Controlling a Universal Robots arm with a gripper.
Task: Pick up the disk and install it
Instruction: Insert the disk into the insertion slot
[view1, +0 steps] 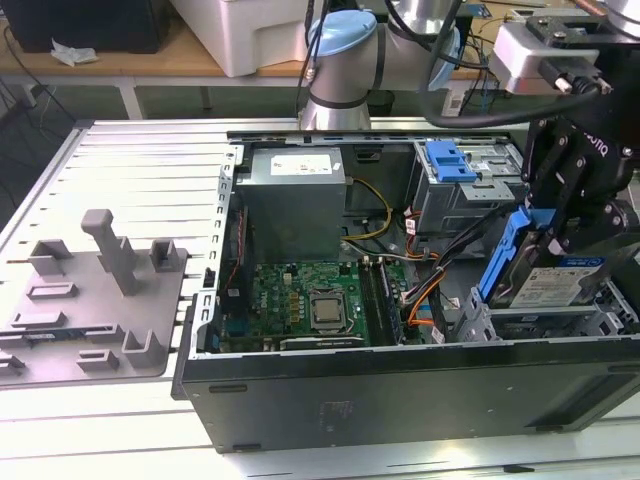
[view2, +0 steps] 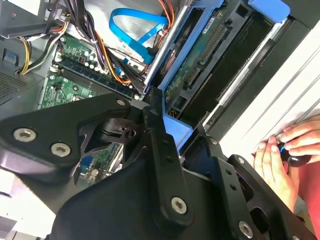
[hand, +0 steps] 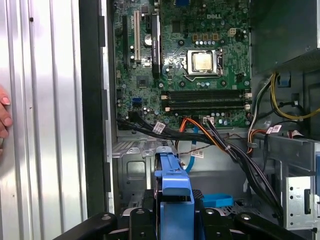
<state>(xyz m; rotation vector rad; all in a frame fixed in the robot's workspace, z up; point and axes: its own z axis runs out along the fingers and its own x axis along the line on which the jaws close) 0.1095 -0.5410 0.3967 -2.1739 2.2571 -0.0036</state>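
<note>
Gripping the disk (view1: 556, 282) by its blue carrier rail, the fingers (view1: 572, 222) are clenched on it just above the metal drive cage (view1: 545, 322) at the exterior view's right. Lowering it into the bay seems the step in hand; seating calls for squaring the rail to the cage. Tilted, label facing sideways, its long axis appears to point toward the motherboard (hand: 200, 60).
</note>
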